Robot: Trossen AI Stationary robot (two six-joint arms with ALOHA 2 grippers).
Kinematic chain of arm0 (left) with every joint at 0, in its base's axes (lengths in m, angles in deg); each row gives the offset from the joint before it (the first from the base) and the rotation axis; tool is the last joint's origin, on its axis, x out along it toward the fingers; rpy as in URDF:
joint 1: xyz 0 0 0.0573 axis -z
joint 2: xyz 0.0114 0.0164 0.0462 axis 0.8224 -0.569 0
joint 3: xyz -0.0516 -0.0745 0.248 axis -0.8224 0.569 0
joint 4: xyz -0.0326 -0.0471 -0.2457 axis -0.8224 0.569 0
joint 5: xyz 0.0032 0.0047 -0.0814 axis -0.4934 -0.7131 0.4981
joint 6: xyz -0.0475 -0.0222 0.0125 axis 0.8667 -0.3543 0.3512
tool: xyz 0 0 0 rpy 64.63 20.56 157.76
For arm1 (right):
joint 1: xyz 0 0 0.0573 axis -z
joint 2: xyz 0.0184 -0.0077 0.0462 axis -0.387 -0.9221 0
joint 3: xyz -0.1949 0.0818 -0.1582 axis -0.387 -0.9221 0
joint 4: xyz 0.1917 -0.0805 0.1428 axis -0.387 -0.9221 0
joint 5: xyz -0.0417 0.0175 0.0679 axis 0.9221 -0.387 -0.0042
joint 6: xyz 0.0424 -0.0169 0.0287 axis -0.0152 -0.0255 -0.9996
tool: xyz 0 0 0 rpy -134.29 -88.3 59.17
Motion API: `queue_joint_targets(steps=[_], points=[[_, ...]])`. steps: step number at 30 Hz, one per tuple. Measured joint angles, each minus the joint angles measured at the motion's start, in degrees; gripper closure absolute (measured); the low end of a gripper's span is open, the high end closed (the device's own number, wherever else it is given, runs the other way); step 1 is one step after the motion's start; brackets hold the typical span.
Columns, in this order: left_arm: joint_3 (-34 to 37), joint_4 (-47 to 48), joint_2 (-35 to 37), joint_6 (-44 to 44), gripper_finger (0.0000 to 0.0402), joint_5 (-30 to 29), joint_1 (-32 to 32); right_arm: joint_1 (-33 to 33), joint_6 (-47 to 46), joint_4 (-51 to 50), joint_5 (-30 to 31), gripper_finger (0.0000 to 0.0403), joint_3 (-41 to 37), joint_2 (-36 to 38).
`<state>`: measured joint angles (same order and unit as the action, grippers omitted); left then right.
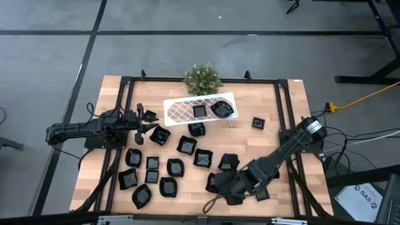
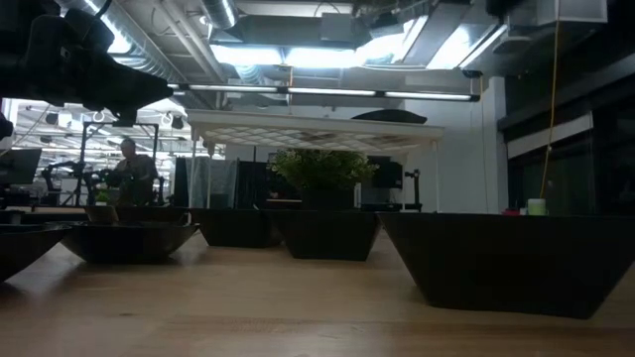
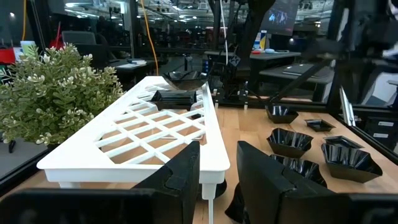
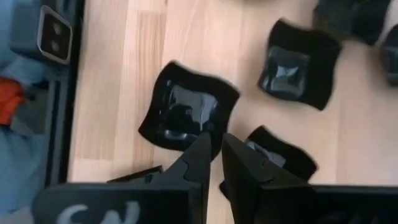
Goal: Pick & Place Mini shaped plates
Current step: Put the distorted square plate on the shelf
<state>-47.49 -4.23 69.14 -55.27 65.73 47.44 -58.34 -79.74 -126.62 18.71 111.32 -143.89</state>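
Several small glossy black mini shaped plates [image 1: 178, 167] lie scattered on the wooden table. Two more sit on the white lattice rack [image 1: 181, 111], one square [image 1: 199, 110] and one rounder [image 1: 222, 109]. My left gripper [image 1: 149, 122] hovers open and empty at the rack's left end [image 3: 143, 130]. My right gripper [image 1: 225, 189] is over the plates by the near edge. Its fingers [image 4: 216, 142] stand a narrow gap apart over a wavy square plate [image 4: 186, 112] that lies flat on the table. My right gripper moves over the wavy square plate. The fingertips stand a narrow gap apart there. I cannot tell whether they touch the rim. The plate lies flat on the wood.
A small green plant [image 1: 202, 78] stands behind the rack at the far edge. A black frame rail [image 1: 284, 125] runs around the table. More plates [image 4: 298, 62] lie below the right gripper. Bare wood shows at the table's far right [image 1: 294, 100].
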Motion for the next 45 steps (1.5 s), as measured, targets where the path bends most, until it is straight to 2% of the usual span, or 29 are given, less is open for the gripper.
queue_joint_targets(steps=[3,12,16,27,31,37,41,45], points=[[-0.01,-0.29,-0.12,0.0,0.0302,0.0,0.02,-0.69,-3.36,-1.81,1.85,0.036,0.0,-2.44],[-0.01,-0.22,-0.24,0.0,0.0302,0.0,0.0,-4.85,-17.15,-21.06,6.68,0.036,-0.02,-6.65],[-0.01,-0.26,-0.24,0.0,0.0302,0.0,0.02,-6.33,-19.89,-20.69,10.48,0.036,-0.01,-6.69],[-0.01,-0.27,-0.24,0.0,0.0302,-0.01,0.02,-8.48,-30.53,-19.21,14.38,0.0357,0.0,-6.69],[-0.01,-0.27,-0.24,0.0,0.0302,-0.02,0.02,-8.57,-32.86,-18.53,14.55,0.033,0.0,-6.69],[-0.01,-0.27,-0.24,0.0,0.0302,-0.01,0.02,-8.63,-32.8,-17.79,14.65,0.0263,-0.55,-6.92],[-0.01,-0.24,-0.24,0.0,0.0302,0.0,0.0,-8.85,-30.68,-15.53,15.63,0.0239,-5.11,-6.93],[-0.01,-0.25,-0.24,0.0,0.0302,0.0,0.01,-8.7,-28.26,-9.82,15.93,0.0235,-10.57,-7.02]])
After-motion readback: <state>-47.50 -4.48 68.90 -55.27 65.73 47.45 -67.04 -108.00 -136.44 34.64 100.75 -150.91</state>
